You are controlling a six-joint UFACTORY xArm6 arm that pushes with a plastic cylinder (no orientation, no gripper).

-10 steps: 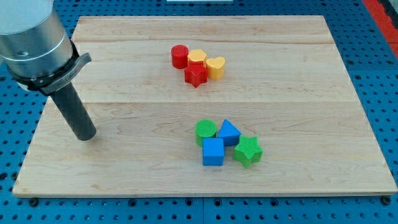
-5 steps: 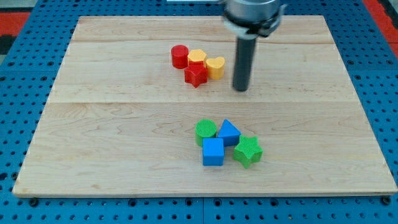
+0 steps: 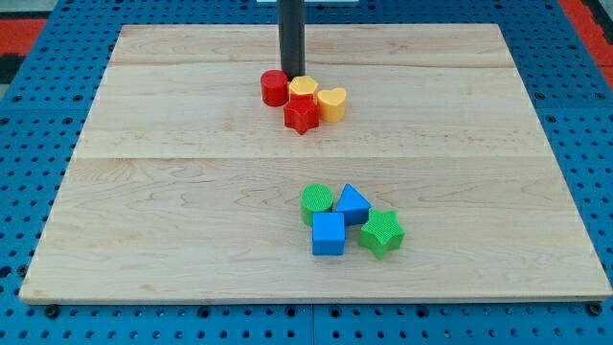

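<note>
Dark upright rod, my tip (image 3: 291,76) beside red cylinder (image 3: 275,88)

One raised camera looked down at a slant.
It faced the whole wooden board (image 3: 192,192) from its near edge, moderately close, blue pegboard (image 3: 29,144) framing it.

the tip (image 3: 291,76) sits at the top edge of the upper cluster (image 3: 303,99); the lower cluster (image 3: 350,220) lies well apart, toward the view's bottom.

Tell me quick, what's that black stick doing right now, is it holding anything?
My tip: no gripper, holds nothing; it stands at the top edge of the red cylinder and yellow block.
</note>
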